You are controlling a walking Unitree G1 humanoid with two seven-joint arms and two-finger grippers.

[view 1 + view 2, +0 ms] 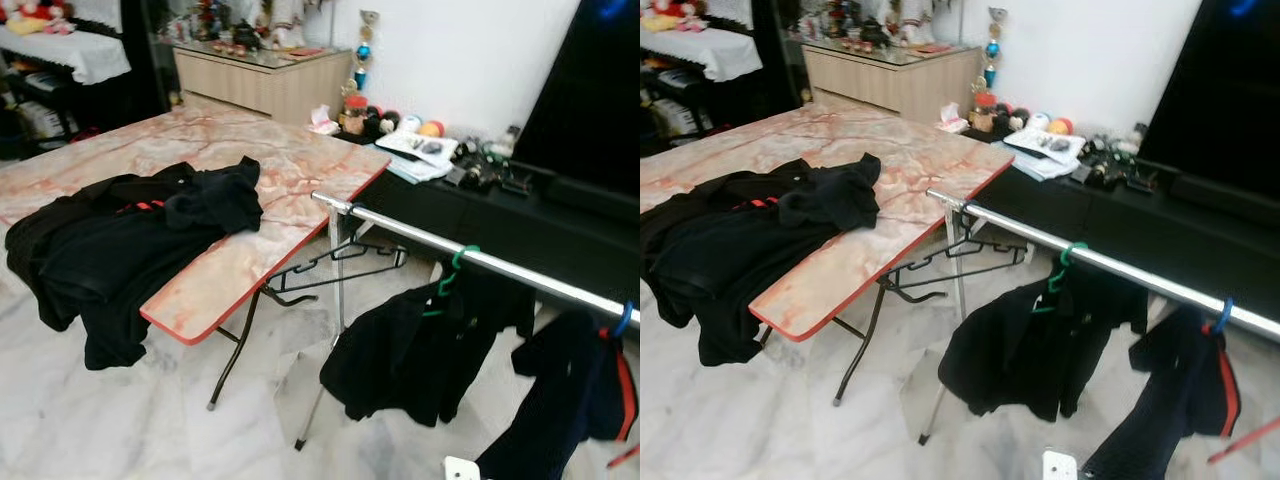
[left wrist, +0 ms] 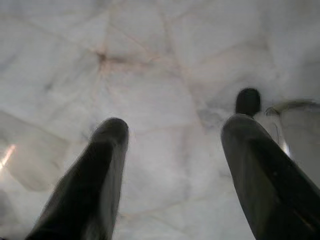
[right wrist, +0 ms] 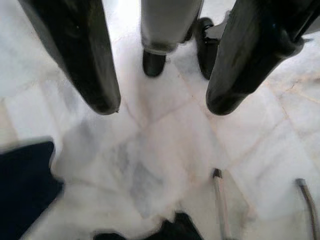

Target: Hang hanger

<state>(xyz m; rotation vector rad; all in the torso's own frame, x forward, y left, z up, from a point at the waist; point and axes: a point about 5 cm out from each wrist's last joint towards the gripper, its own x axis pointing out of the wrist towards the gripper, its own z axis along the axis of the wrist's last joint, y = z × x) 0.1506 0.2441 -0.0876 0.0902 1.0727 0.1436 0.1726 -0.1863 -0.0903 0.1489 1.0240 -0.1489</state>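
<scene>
1. The left gripper (image 2: 172, 130) and the right gripper (image 3: 162, 105) both hang over the marble floor (image 1: 120, 420), each with its black fingers spread apart and nothing between them.
2. Two dark garments hang from the silver rail (image 1: 480, 258), one on a green hanger (image 1: 452, 272), one on a blue hook (image 1: 624, 320).
3. An empty black hanger (image 1: 335, 262) sits under the rail's end, beside the table edge.
4. A black garment (image 1: 120, 245) lies on the marble-pattern folding table (image 1: 290, 160).
</scene>
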